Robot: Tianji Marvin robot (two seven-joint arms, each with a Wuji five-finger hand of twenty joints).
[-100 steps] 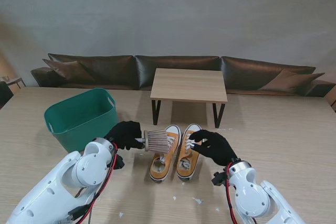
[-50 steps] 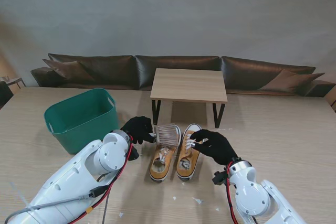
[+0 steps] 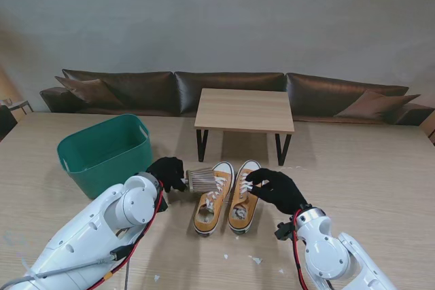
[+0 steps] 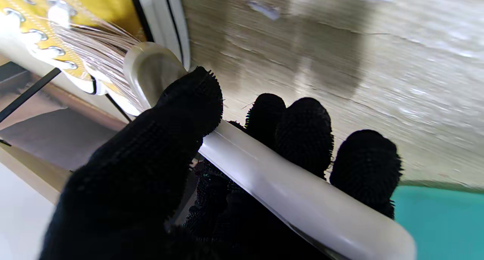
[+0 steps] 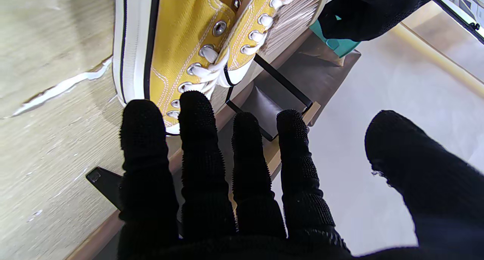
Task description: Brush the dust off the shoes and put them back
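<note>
Two yellow canvas shoes stand side by side on the table, the left shoe (image 3: 211,202) and the right shoe (image 3: 242,198) (image 5: 181,52). My left hand (image 3: 167,172) is shut on the white handle of a brush (image 3: 202,180) (image 4: 287,184). Its pale bristles (image 4: 94,48) lie against the left shoe's laced front (image 4: 38,37). My right hand (image 3: 275,190) is open, fingers straight and thumb apart. Its fingertips (image 5: 196,105) rest on the right shoe's laces near the toe. The right wrist view also shows the bristles (image 5: 295,14) and my left hand (image 5: 374,10) beyond the shoes.
A green plastic basket (image 3: 105,153) stands on the left, close to my left arm. White scraps (image 3: 255,259) lie on the table nearer to me than the shoes. Beyond the shoes are a low wooden table (image 3: 245,110) and a dark sofa (image 3: 231,86).
My left hand swept the brush to the right and farther from me over the left shoe, then drew it back to the left. The right hand and both shoes have stayed put.
</note>
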